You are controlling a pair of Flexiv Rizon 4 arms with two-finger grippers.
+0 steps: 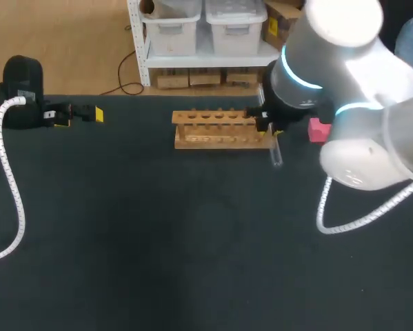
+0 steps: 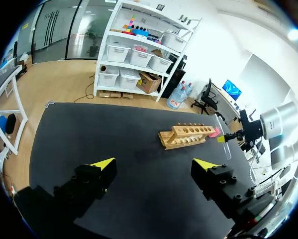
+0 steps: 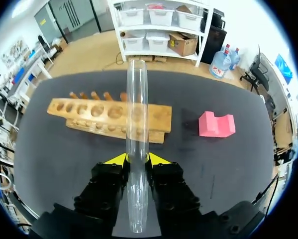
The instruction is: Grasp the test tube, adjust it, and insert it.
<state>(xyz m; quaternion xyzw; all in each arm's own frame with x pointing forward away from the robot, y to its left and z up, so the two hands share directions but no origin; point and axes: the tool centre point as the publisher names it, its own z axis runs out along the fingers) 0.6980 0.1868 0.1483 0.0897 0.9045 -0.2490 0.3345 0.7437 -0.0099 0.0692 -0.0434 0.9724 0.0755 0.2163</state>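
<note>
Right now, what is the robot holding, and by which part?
The right gripper pinches the test tube near its middle, a long stretch sticking out on both sides. The left gripper holds nothing.

Black table (image 1: 192, 241). Wooden rack (image 1: 220, 131) stands at its far middle. Pink block (image 1: 318, 130) near rack's right end, apart.

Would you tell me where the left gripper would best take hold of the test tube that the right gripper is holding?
Probably the bare stretch of the test tube that sticks out ahead of the right gripper. The open left gripper should come from the side, across the tube's length, closing on its round wall, clear of the wooden rack.
</note>
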